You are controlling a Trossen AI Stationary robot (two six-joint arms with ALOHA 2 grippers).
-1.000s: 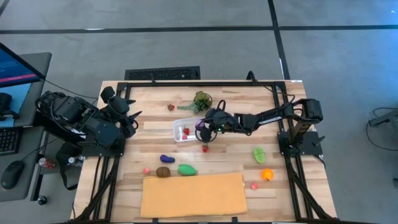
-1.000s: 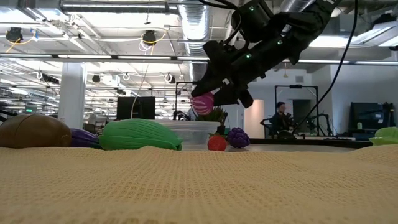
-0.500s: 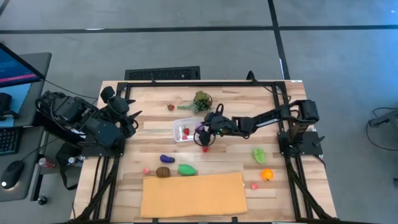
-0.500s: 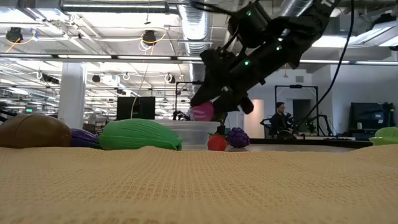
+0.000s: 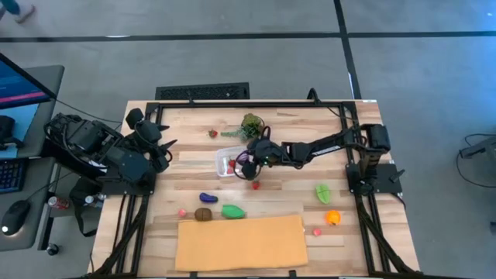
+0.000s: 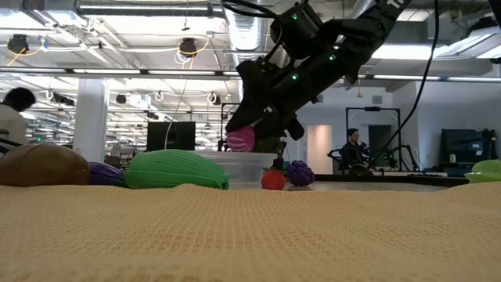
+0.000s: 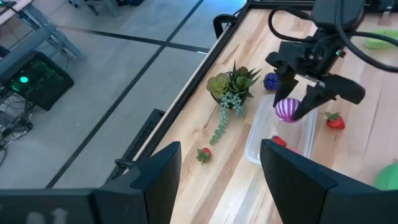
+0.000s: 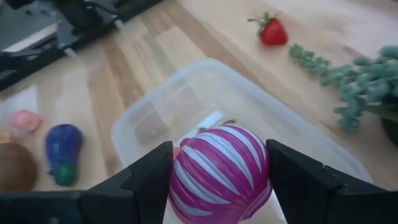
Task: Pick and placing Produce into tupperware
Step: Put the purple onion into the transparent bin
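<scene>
Fingers of the right gripper (image 5: 246, 161) clamp a pink striped ball (image 6: 241, 139) above the tub (image 5: 230, 162), over its right edge, clear of the rim. One strawberry (image 5: 231, 163) lies inside the tub. Just right of the tub sit grapes (image 6: 299, 172) and another strawberry (image 5: 256, 184); a leafy plant (image 5: 250, 125) stands close on the far side. Bare wood lies open to the tub's left. Left gripper (image 5: 164, 144) waits at the table's left edge, fingers apart and empty.
</scene>
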